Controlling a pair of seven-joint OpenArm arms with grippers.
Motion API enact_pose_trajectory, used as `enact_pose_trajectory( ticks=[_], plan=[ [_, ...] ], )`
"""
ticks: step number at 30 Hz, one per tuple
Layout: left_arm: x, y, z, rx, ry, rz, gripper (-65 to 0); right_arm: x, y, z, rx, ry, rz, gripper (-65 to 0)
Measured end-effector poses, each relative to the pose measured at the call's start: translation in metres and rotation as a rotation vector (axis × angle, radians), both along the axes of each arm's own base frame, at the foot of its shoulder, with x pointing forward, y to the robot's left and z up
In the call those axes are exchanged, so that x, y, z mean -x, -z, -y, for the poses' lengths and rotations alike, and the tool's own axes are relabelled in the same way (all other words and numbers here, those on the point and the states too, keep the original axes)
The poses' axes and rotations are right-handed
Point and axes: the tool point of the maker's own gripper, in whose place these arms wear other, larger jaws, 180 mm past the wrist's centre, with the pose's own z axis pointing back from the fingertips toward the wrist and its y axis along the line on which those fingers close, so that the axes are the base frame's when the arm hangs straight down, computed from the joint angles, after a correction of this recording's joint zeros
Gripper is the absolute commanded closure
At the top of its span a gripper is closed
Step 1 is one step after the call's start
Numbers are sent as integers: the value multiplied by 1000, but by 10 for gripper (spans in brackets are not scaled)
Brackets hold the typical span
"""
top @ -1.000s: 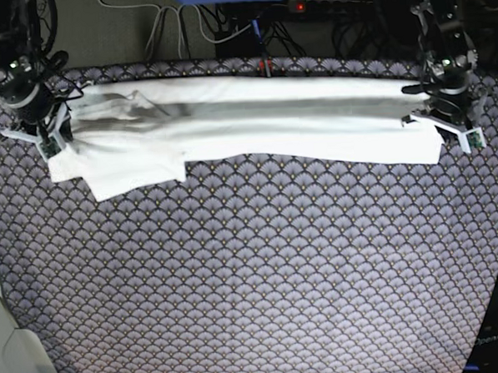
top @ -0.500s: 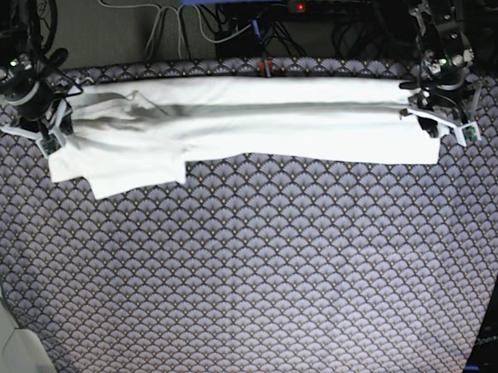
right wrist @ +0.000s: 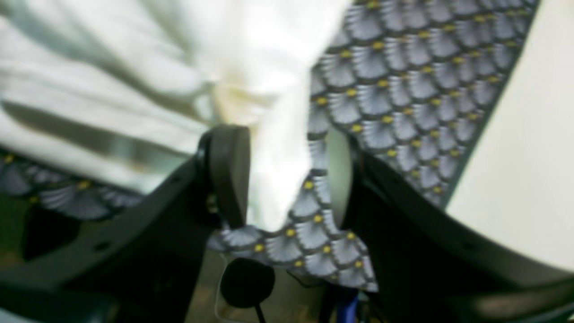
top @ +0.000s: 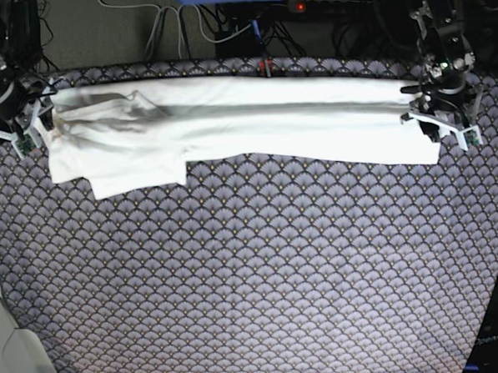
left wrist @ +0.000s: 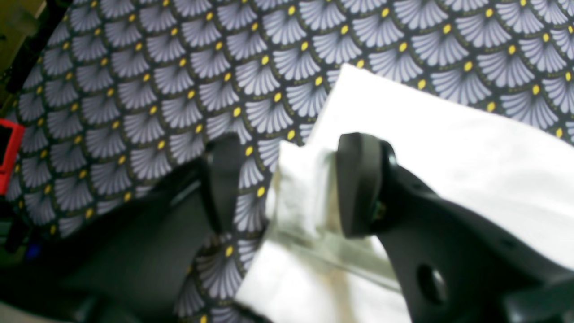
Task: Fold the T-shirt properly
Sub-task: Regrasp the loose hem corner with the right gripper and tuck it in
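Note:
The T-shirt [top: 254, 119] lies plain white side up as a long folded band across the back of the table, with a sleeve flap at its front left. My left gripper [top: 436, 120] is at its right end. In the left wrist view [left wrist: 289, 184] the jaws stand wide apart, with a raised fold of the shirt [left wrist: 448, 148] against one finger. My right gripper [top: 25, 131] is at the shirt's left edge. In the right wrist view [right wrist: 284, 179] the jaws are apart and the blurred shirt [right wrist: 134, 67] hangs loosely between them.
A fan-patterned cloth [top: 262, 269] covers the table. Cables and a power strip with a red light [top: 300, 7] run behind the back edge. A pale surface [top: 7, 349] lies off the table's front left corner.
My right gripper has moved left and outward to the shirt's left edge. My left gripper has shifted slightly at the right end. The shirt's upper left corner now lies spread further left.

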Motion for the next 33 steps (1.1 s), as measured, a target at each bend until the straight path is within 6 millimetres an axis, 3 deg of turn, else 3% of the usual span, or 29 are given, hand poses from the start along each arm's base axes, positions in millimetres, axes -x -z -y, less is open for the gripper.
enact_pose_trajectory(
  ticks=[3,8,13,17,20,23,33],
  plan=[
    [0,0,0,-1,1,0,-336,-10,-11,9,19,-2,27,-289],
    [0,0,0,-1,0,0,-336,-44,-30,-1,7,-43,112,-291],
    [1,1,0,0,0,-2,-336,-80,-34,-53,-48,-180,154,-292],
    [1,1,0,1,0,-1,-336,-86,-12,-83,-21,-257,30,-292],
    [1,1,2,4,0,-3,-336,-109,-17,-102,-45,-293,42,-292],
    [1,1,2,4,0,-1,-336,-126,-9,-92,-42,-247,22,-292],
    [2,1,-1,-6,-1,-5,-336,-142,35,-66,-110,-145,-107,-292]
  ],
)
